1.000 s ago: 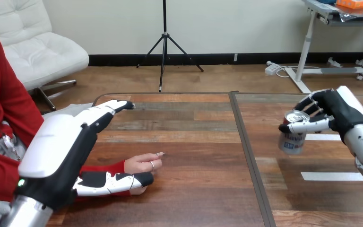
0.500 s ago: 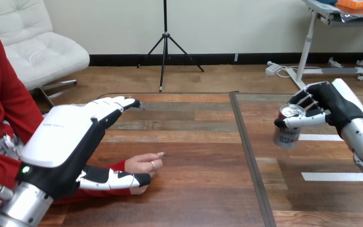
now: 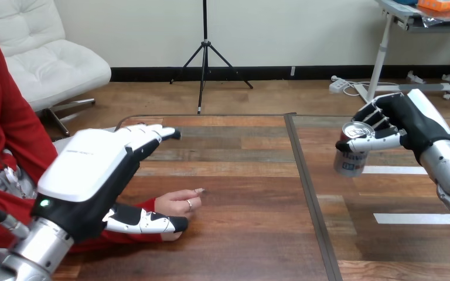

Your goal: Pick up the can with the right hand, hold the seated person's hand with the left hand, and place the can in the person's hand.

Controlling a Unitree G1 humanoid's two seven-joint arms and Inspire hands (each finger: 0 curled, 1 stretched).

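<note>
My right hand [image 3: 409, 122] is shut on a silver can [image 3: 350, 160] with a blue label and holds it upright above the right half of the table. The person's hand [image 3: 179, 202] rests on the wooden table [image 3: 234, 175] at the left, its fingers pointing right, with a red sleeve behind it. My left hand [image 3: 88, 175] hovers over the person's forearm with its fingers straight and pointing right. Its thumb [image 3: 146, 222] lies along the near side of the person's wrist; I cannot tell whether they touch.
A dark seam [image 3: 306, 193] runs front to back between the two table halves. Two white tape strips [image 3: 413, 218] lie on the right half under the can. The person's torso is at the left edge.
My right hand has carried the can leftward and a little higher. My left hand has shifted slightly right above the person's forearm. The person's hand has stayed put.
</note>
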